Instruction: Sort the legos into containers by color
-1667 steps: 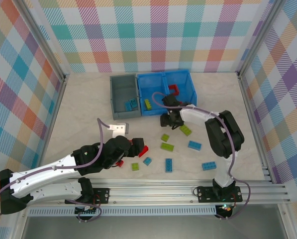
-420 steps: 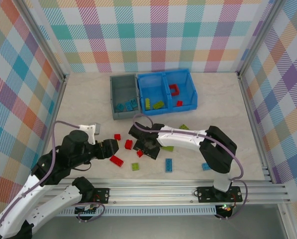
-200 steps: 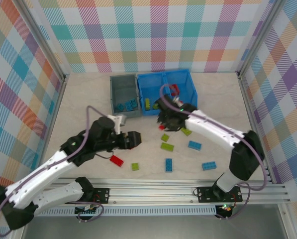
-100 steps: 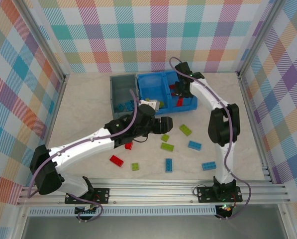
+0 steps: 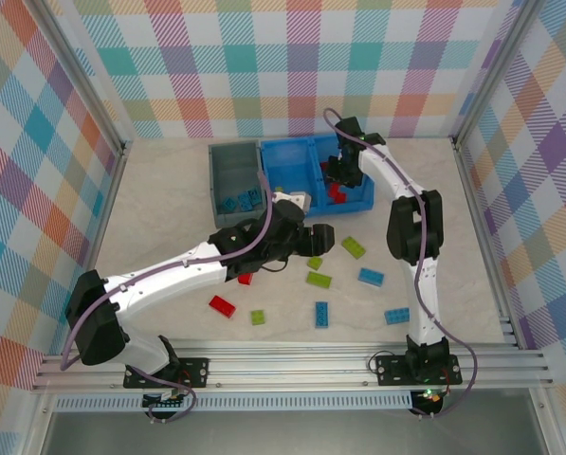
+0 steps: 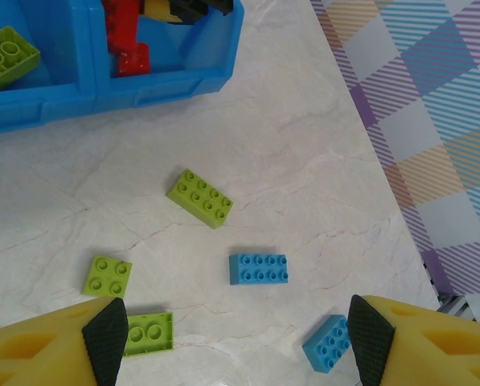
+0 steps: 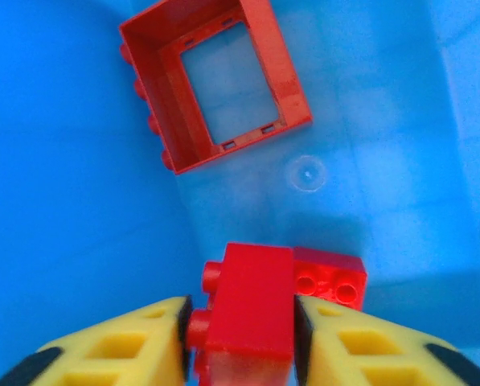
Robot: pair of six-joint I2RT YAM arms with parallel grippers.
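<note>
Top external view, largest first: pale marble-patterned table [image 5: 159, 209], flat and matte, with loose bricks scattered across its near half. Next the bright blue bin [image 5: 292, 142], smooth moulded plastic, split by a wall into two compartments, lime pieces in the left and red in the right, evidently to keep colours apart. Just beside it the smaller dark grey bin [image 5: 216, 180], light blue bricks on its floor.

Then the right gripper [image 5: 337, 182], down inside the red compartment. From the right wrist, clamped on a red brick [image 7: 250, 301], glossy, studs poking out sideways, held low over the bin floor, presumably for a gentle release among its own colour. Nearby the hollow red square frame [image 7: 215, 84], thin-walled, and a small red brick [image 7: 328, 277] just behind the held one, contact unclear.

Lastly the left gripper [image 6: 235, 342], spread wide and empty, hovering over the table in front of the blue bin, probably lining up on lime pieces: a long lime brick [image 6: 199, 197], a square lime brick [image 6: 107, 276]. Further out, a light blue brick [image 6: 259, 268], hard-edged, studs up.
</note>
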